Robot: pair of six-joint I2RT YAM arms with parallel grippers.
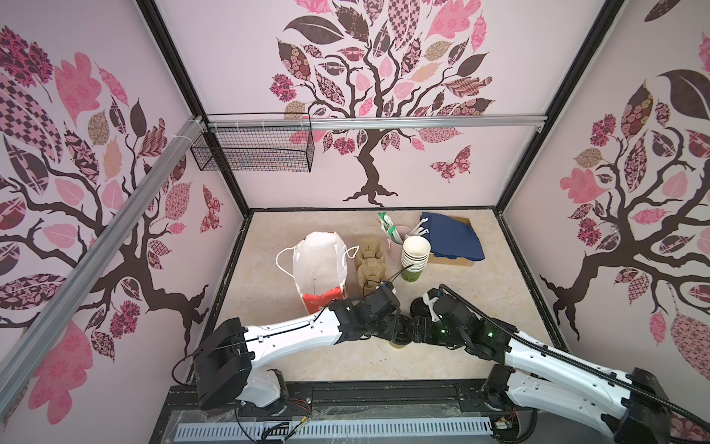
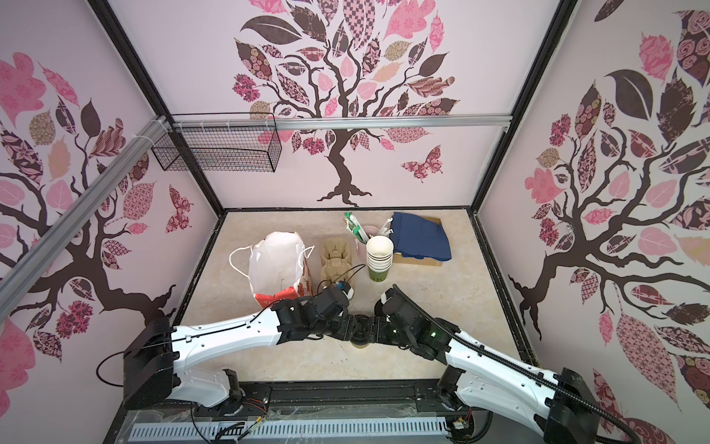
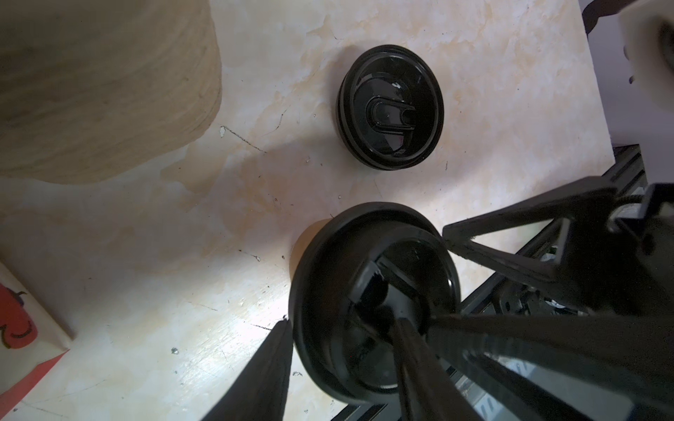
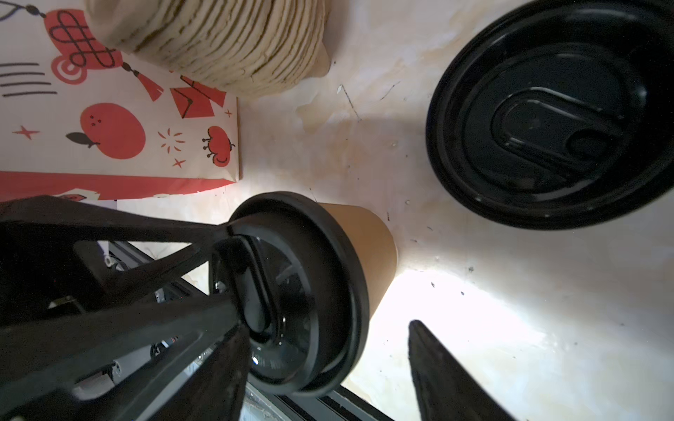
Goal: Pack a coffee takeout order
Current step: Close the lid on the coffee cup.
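The cup [image 4: 375, 251] stands upright; your left gripper [image 3: 343, 324] is part open around its lid [image 4: 328, 277], not yet clamping it, while your right gripper [image 4: 328, 324] stands released astride it.

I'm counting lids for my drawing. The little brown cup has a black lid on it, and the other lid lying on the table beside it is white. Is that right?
Not quite: the other lid is black too, not white. The left wrist view shows it lying on the table beside the little brown cup, which does have a black lid on it.
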